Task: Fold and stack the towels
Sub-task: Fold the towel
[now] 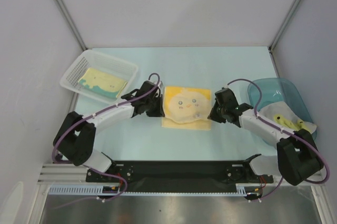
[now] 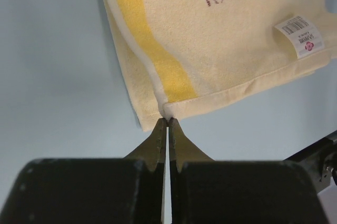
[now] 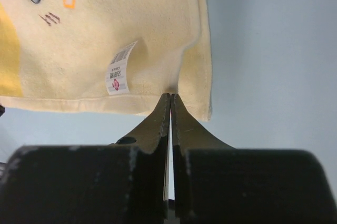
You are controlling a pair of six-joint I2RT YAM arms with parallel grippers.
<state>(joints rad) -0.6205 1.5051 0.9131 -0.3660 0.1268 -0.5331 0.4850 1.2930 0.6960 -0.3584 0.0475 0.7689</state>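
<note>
Left gripper [image 2: 167, 121]: jaws pressed together, the tips nipping the near left corner of the chick towel's top layer, right at the white hem.
Right gripper [image 3: 170, 96]: jaws together as well, tips on the towel's near right edge, where the cloth puckers into a small crease; it appears pinched between them.
Chick towel [image 1: 187, 105]: pale yellow with a cartoon chick face. It lies in the middle of the table between the two grippers, in two layers, with the lower layer peeking out along the near edge and at the corners.
Label [image 3: 118, 68]: a small white barcode tag sewn near the top layer's near edge, closer to the right gripper.
Arms: both reach in from the near edge, the left from the left side, the right from the right, each with a purple cable [image 1: 105, 110] looped along it.
Table [image 1: 210, 60]: a smooth, pale blue-green surface, bare around the towel.
Room: plain white walls [image 1: 174, 2] close in the back and both sides.
Base rail [image 1: 179, 170]: a black bar across the near edge carries both arm mounts.
White mesh basket [image 1: 71, 74]: back left, well apart from the chick towel, just behind the left arm.
Teal-and-yellow towel [image 1: 102, 83]: lies flat inside that basket.
Blue tub [image 1: 274, 89]: translucent, on the right, just behind the right arm.
Pale towel [image 1: 284, 121]: crumpled, with yellow patches, drooping over the tub's near rim; partly hidden by the right arm.
</note>
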